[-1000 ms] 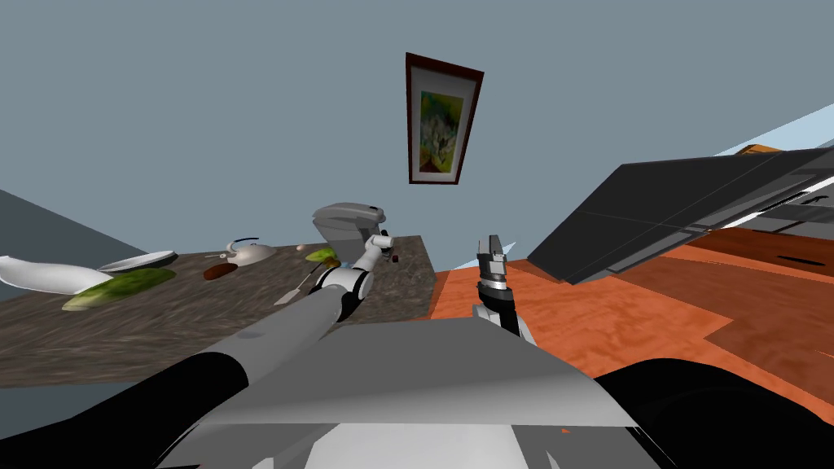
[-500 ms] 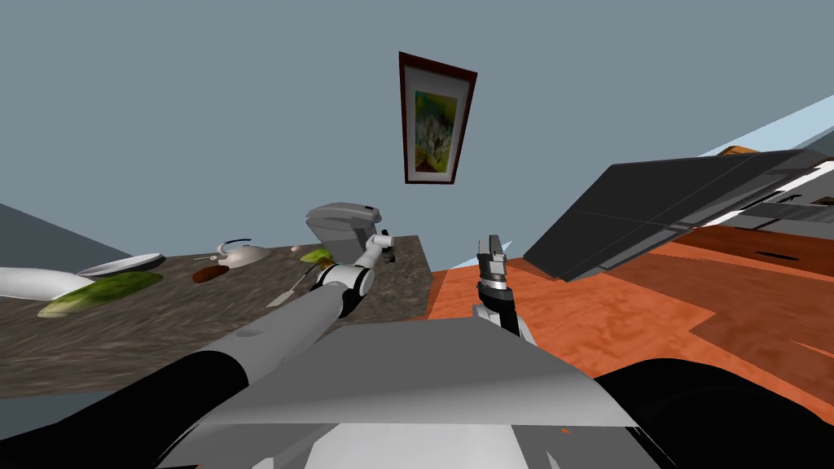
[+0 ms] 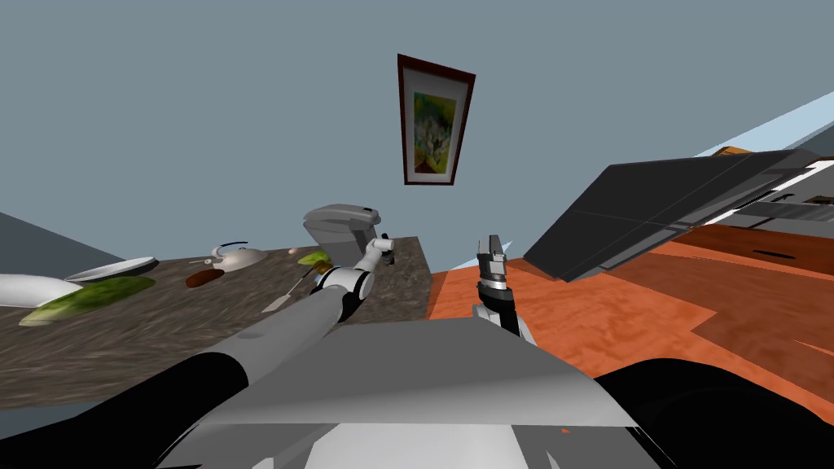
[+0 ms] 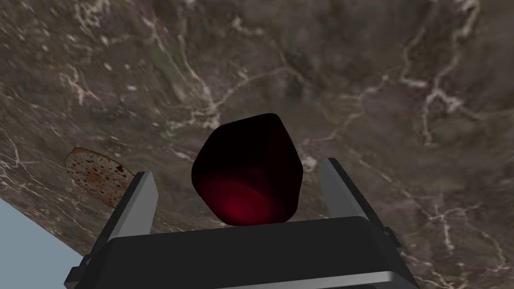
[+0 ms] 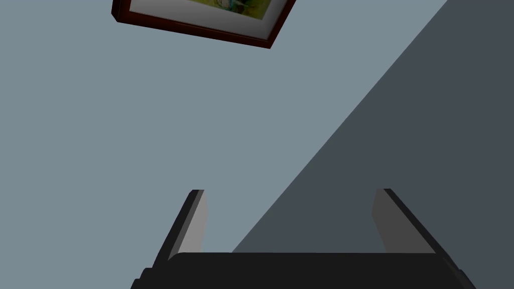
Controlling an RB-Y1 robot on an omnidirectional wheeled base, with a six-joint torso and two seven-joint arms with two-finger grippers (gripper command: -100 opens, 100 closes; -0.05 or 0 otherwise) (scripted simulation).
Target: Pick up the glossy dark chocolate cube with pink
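Pre-grasp: left gripper [image 4: 240,169] spread, straddling dark cube [image 4: 251,150] on marbled counter [image 4: 376,75], not touching. Next up, guessing: pinch evenly, lift. Right gripper [image 5: 288,221] idle, also spread.

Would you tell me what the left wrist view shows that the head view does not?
Left wrist view: the dark cube with a reddish glow sits between the left gripper's open fingers, with gaps on both sides and a speckled brown slice nearby. Head view: the right gripper, a white kettle, green leaves. Both: the marbled brown counter.
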